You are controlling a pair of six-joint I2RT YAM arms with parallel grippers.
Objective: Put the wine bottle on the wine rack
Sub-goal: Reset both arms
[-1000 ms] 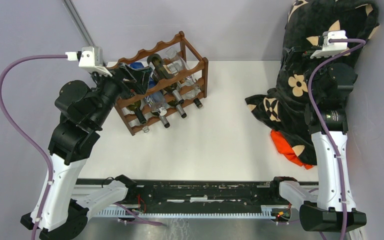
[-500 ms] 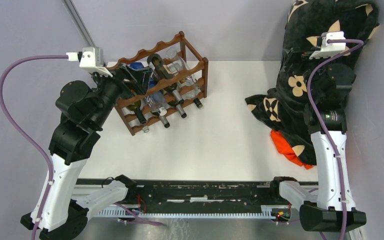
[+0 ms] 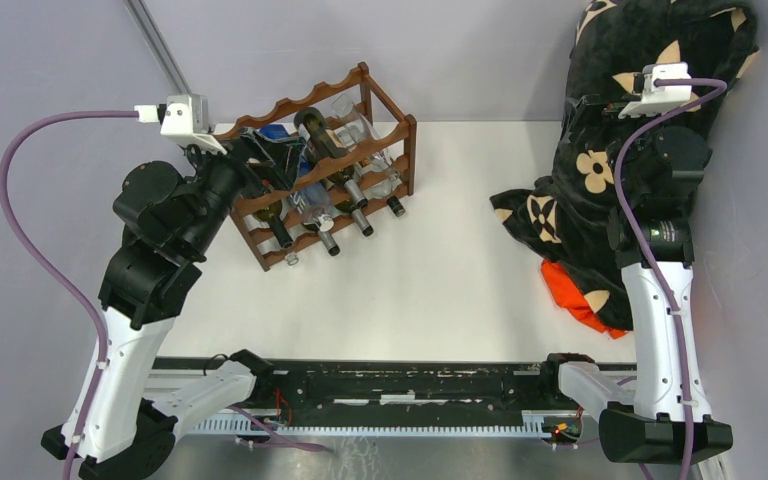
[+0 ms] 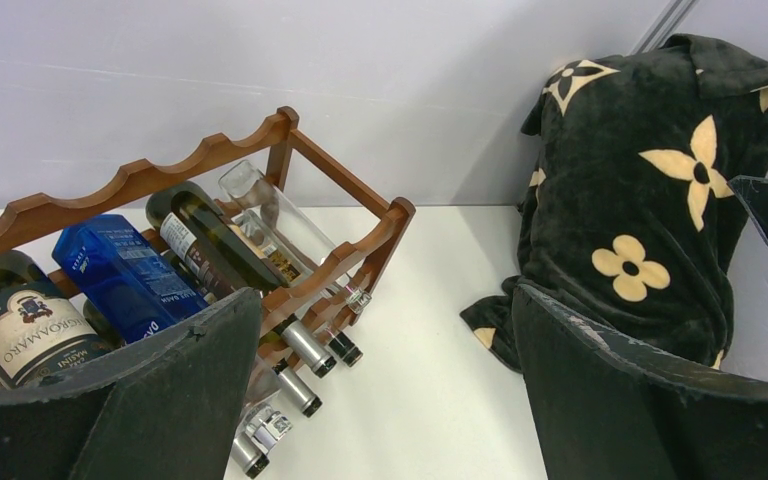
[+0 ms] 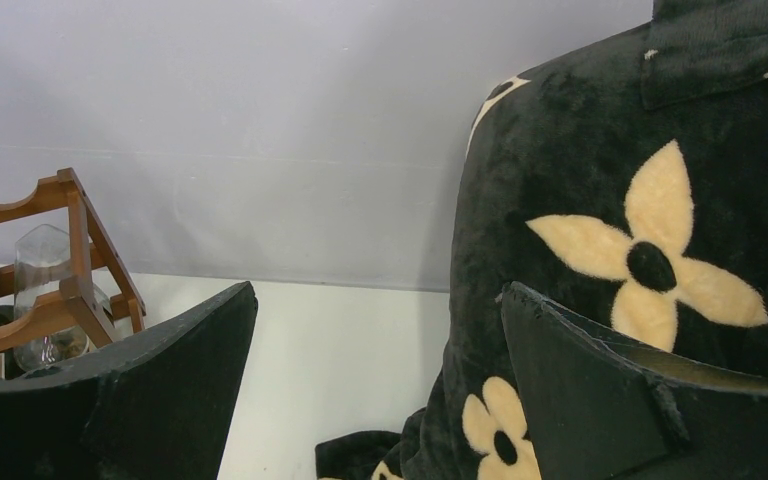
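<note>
The dark green wine bottle (image 3: 318,138) lies on its side in the top row of the wine rack (image 3: 300,103), its base toward the back wall and its neck pointing toward the lower right. The wooden rack stands in the upper left of the overhead frame on the white counter (image 3: 440,270). It also holds a blue bottle (image 4: 125,280), a clear bottle (image 4: 275,220) and other labelled bottles, with capped necks poking out at its front. The left tool (image 4: 380,400) hangs over the rack's left end with its fingers (image 4: 160,400) spread wide and nothing between them. At the upper right, the right tool (image 5: 375,400) is also wide open and empty, close to a black blanket (image 3: 600,170) with cream flowers. An orange cloth (image 3: 575,290) shows under the blanket.
</note>
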